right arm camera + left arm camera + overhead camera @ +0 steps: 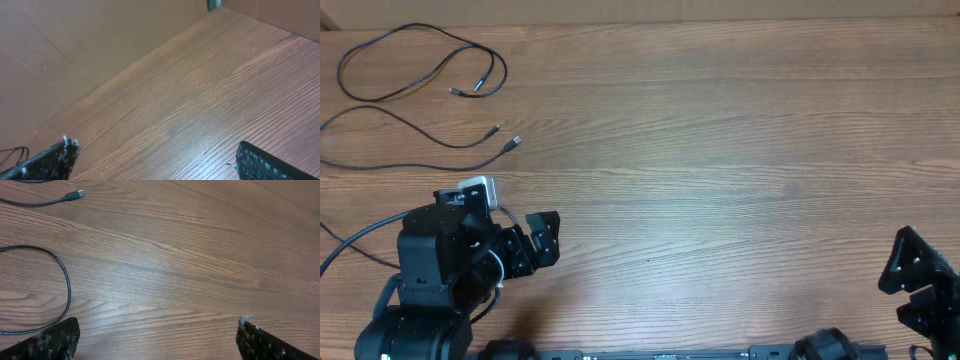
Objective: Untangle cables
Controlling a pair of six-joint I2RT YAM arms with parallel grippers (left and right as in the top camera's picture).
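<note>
Three thin black cables lie at the table's far left. One looped cable (420, 45) has two plug ends close together. A second cable (430, 135) ends in a plug, and a third cable (470, 160) ends in a silver tip just beside it. My left gripper (546, 240) is open and empty, well below the cables. In the left wrist view a cable curve (66, 282) and a plug tip (76, 195) lie ahead of the open left gripper (157, 340). My right gripper (905, 265) is open and empty at the front right, and its wrist view shows the open jaws (155, 160) over bare wood.
The wooden table (720, 150) stretches between the arms. A thicker black robot wire (355, 238) runs off the left arm. In the right wrist view a brown cardboard wall (75, 45) borders the table, with a small green object (214, 4) at its far corner.
</note>
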